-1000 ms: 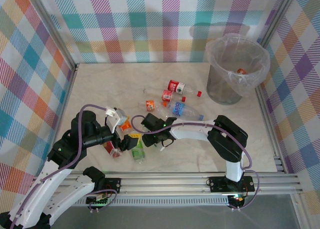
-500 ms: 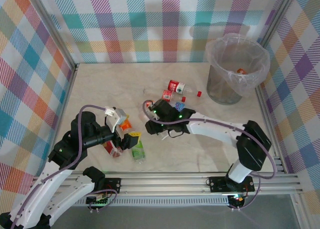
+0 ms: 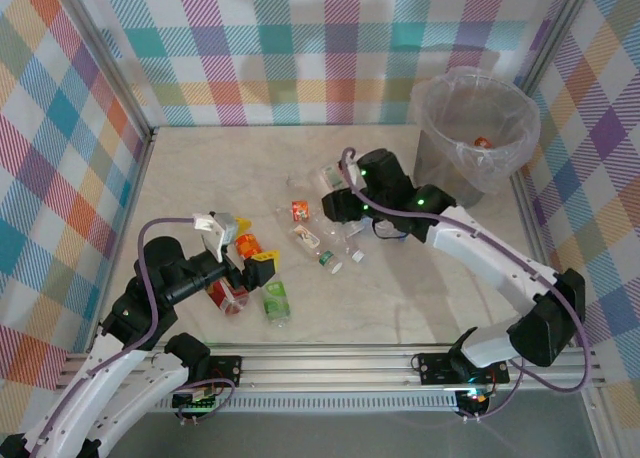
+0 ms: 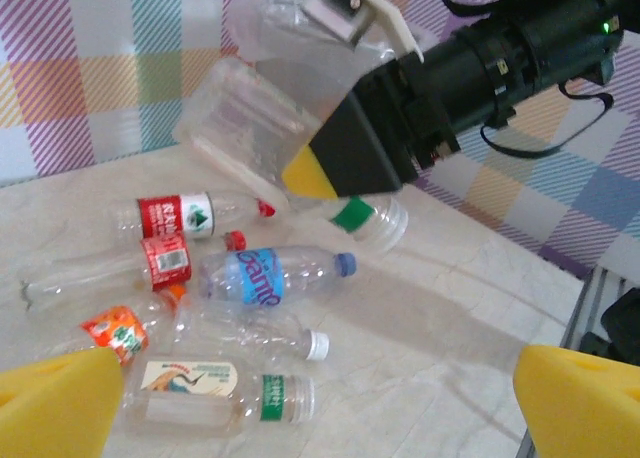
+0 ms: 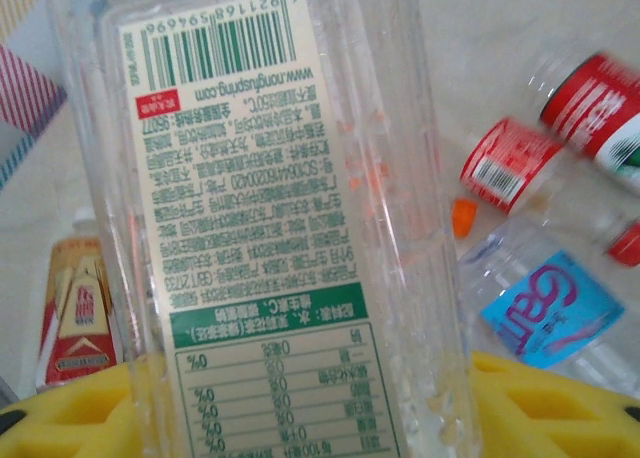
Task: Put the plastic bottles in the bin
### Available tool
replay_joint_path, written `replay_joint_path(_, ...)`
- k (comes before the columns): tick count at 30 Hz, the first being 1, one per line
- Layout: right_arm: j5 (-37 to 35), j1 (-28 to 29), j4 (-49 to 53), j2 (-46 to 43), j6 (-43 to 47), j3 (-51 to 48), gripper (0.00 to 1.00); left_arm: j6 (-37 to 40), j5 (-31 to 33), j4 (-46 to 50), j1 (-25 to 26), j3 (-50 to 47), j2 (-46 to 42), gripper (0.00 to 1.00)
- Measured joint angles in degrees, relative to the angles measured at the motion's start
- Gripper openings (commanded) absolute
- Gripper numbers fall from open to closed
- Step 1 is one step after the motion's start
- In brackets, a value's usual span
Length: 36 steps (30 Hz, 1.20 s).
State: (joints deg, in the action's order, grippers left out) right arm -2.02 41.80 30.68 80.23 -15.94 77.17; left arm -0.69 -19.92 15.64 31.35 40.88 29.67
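R gripper (image 3: pixel 338 204) was clamped on a clear bottle (image 5: pixel 260 228) w/ a green-and-white label, approx mid-table (image 3: pixel 200 178), just left of the bin (image 3: pixel 445 178) at far right. L gripper (image 3: pixel 250 270) was at near left w/ fingers wide apart, other bottles (image 4: pixel 265 278) strewn btwn the two.

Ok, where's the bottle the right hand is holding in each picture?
Top view: the held bottle sticks out up-left of the right hand, mid-table.
Left wrist: the bottle slants across the top middle.
Right wrist: the bottle looks huge, label facing the camera.
Landmark: the hand's yellow pads gripping it.
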Motion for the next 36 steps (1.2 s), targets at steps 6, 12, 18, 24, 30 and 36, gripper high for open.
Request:
replay_joint_path(6, 1.3, -5.4, 3.8, -0.8, 3.5, 7.3, 0.60, -0.3, -8.5, -9.3, 0.0, -2.2, 2.5, 1.00)
replay_joint_path(12, 1.8, -11.7, 7.6, -0.9, 6.8, 13.2, 0.60, -1.7, -12.5, -18.3, 0.0, -2.8, 7.8, 1.00)
replay_joint_path(18, 1.9, -19.2, 10.3, -0.8, 9.2, 18.8, 0.59, -1.4, -16.3, -21.0, 0.9, 2.6, 15.8, 1.00)
replay_joint_path(24, 1.9, -27.2, 11.5, 3.1, 10.7, 26.8, 0.59, -1.4, -18.6, -23.7, 3.1, 6.8, 22.3, 1.00)
replay_joint_path(30, 1.9, -34.2, 12.5, 10.0, 11.0, 33.1, 0.58, -1.6, -19.2, -24.8, 4.3, 7.2, 24.3, 1.00)
replay_joint_path(36, 2.1, -40.9, 14.1, 17.4, 10.5, 37.6, 0.57, -2.6, -18.6, -24.4, 4.6, 7.2, 24.0, 1.00)
